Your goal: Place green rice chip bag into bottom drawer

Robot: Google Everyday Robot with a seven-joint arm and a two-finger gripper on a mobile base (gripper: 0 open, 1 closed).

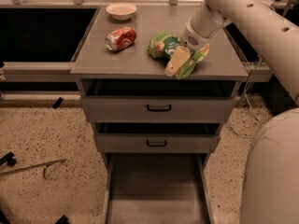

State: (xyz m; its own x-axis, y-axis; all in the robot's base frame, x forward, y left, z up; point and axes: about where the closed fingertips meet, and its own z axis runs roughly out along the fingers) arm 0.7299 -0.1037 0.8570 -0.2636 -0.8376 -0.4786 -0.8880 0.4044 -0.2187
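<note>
The green rice chip bag (161,45) lies crumpled on the grey cabinet top, right of centre near the front edge. My gripper (175,62) comes down from the white arm at the upper right and sits on the bag's right part, with green foil showing on both sides of it. The bag rests on the top. The bottom drawer (156,190) is pulled open below, a wide grey tray with a bare floor.
A red-orange soda can (121,38) lies on its side left of the bag. A white bowl (121,10) stands at the back of the top. Two upper drawers with black handles (158,108) are nearly shut. The robot's white body (273,171) fills the lower right.
</note>
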